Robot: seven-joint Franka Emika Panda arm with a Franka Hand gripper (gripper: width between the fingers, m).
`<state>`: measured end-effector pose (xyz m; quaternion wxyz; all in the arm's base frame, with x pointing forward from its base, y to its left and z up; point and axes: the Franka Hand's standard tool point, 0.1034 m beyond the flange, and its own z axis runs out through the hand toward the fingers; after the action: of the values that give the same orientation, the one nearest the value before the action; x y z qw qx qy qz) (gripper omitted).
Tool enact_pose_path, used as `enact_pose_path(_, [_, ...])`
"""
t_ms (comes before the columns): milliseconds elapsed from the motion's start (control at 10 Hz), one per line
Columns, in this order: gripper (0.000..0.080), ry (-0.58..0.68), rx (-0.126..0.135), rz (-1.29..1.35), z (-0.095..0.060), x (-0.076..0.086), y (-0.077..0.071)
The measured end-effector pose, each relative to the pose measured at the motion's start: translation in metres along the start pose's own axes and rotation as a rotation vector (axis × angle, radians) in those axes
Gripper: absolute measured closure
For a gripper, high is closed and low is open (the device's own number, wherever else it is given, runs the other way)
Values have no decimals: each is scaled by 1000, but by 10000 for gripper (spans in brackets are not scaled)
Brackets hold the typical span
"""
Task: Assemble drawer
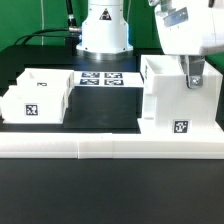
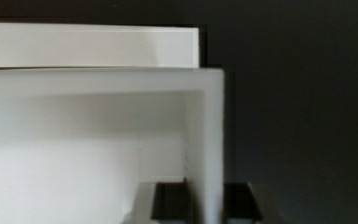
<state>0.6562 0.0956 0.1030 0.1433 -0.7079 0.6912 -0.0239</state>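
Note:
The large white drawer shell [image 1: 172,95] stands at the exterior view's right, a square tag on its front face. My gripper [image 1: 193,76] comes down over the top edge of its right-hand wall. In the wrist view the gripper [image 2: 208,202] has that thin white wall [image 2: 208,140] between its two dark fingers [image 2: 172,204], which press against both sides of it. A small open-top white tray [image 1: 35,97] with a tag sits at the exterior view's left, well apart from the gripper.
A long low white rail [image 1: 100,148] runs along the front of the table. The marker board [image 1: 100,78] lies between the tray and the shell. The robot's base [image 1: 105,30] stands behind. A white strip [image 2: 87,45] shows beyond the shell in the wrist view.

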Motion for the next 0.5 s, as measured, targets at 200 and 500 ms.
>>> enact_pose_path(200, [561, 0, 0, -11, 0, -1, 0])
enact_pose_path(500, [245, 2, 18, -27, -3, -1, -5])
